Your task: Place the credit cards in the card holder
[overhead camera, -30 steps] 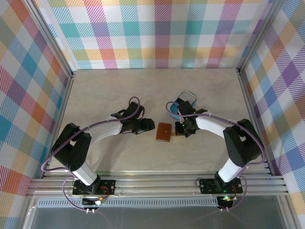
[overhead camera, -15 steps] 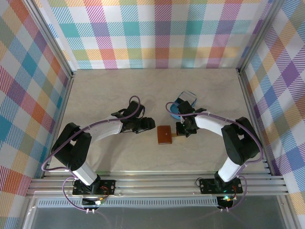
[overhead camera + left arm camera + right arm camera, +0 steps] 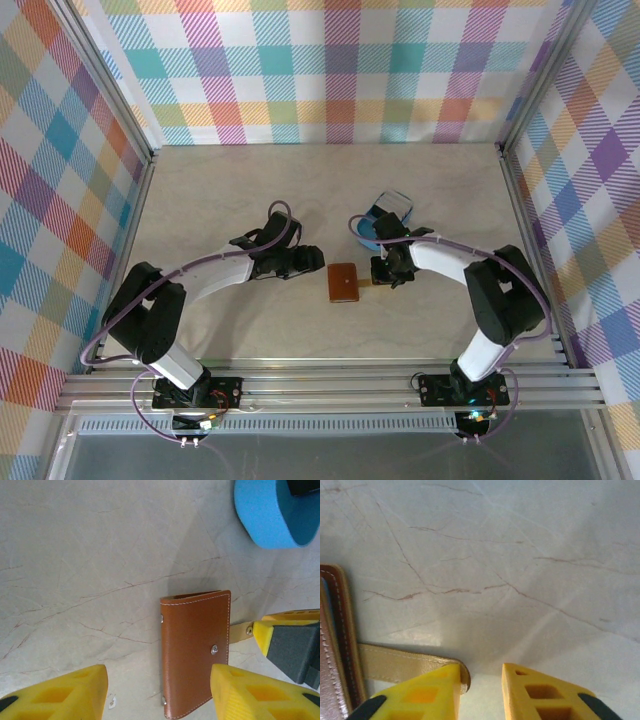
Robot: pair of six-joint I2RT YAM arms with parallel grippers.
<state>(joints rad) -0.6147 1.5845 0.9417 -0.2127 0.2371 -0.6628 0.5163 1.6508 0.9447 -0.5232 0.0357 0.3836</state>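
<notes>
Card holder (image 3: 344, 283) lies shut and flat on the table (image 3: 230, 190), near the middle, brown leather face up with its long sides running from 12 to 6 o'clock. In the left wrist view the card holder (image 3: 195, 652) shows a small metal snap on its face, and its tan snap tab (image 3: 241, 631) sticks out flat on the table from the edge facing the right arm.

From above, the left tool (image 3: 318, 262) sits just off the holder's 10 o'clock corner. Its yellow fingers (image 3: 55, 690) are wide apart, with nothing clamped. The holder's near end shows between them in that arm's own camera.

The right tool (image 3: 378, 272) sits at the holder's 3 o'clock side, right at the tab. In the right wrist view its fingers (image 3: 545, 692) are parted with bare table in the gap, and the tab's (image 3: 405, 662) rounded tip reaches the inner edge of one finger.

A blue tray (image 3: 385, 222) rests at 1 o'clock of the holder, close behind the right tool.
</notes>
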